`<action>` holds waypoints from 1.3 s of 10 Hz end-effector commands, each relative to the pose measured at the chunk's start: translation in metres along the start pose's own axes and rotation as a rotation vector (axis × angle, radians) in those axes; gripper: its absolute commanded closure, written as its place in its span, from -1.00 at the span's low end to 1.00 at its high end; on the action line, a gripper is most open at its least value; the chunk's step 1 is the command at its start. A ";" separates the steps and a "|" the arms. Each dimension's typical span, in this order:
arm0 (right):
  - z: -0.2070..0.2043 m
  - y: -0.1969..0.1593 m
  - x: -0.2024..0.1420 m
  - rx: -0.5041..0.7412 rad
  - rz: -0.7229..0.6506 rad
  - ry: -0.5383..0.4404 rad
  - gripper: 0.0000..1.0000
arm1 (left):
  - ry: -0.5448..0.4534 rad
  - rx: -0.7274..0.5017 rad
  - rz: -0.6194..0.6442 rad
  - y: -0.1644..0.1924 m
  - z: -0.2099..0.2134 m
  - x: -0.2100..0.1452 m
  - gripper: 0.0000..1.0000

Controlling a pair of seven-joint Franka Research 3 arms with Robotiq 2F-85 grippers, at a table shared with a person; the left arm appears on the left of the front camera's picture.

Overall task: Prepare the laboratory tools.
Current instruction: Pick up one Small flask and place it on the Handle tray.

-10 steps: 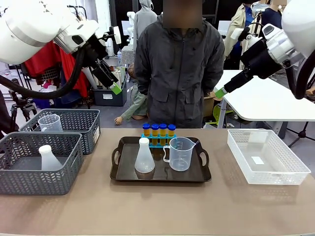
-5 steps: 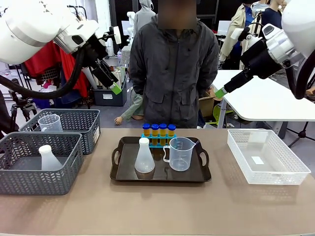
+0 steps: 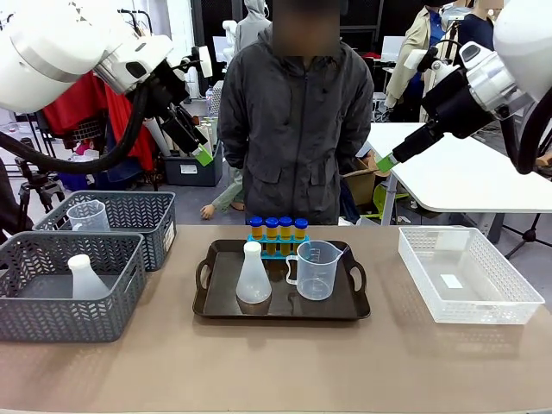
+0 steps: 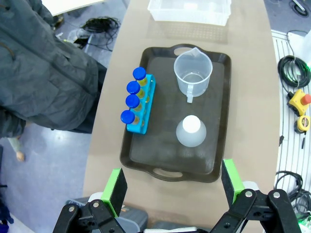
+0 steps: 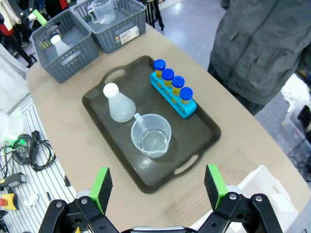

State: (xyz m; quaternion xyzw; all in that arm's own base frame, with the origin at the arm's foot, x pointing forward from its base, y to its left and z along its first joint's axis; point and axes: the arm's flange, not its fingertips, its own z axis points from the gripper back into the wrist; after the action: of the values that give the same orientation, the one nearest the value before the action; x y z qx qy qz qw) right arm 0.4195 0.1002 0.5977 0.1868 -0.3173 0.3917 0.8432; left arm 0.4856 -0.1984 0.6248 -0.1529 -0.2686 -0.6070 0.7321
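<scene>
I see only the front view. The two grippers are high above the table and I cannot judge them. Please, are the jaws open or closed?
Observer: Both are open. In its wrist view the left gripper has its green pads wide apart with nothing between them, and the right gripper looks the same.
Operator: Thank you. Is there liquid in the clear beaker?
Observer: From above, the measuring beaker holds a little clear liquid; I see its surface near the bottom.
Operator: And the blue rack, are all its holes filled?
Observer: Yes. The left wrist view shows four blue-capped test tubes in one row in the blue rack, at the tray's edge nearer the person.
</scene>
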 end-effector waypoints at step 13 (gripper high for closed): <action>0.000 -0.001 0.000 0.002 0.008 -0.006 -1.00 | -0.008 0.001 0.001 0.001 0.002 -0.002 -1.00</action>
State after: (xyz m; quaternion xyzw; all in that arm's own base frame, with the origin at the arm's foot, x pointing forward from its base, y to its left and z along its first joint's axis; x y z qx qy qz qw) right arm 0.4195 0.1002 0.5977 0.1868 -0.3173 0.3917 0.8432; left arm 0.4857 -0.1984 0.6248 -0.1529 -0.2686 -0.6070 0.7321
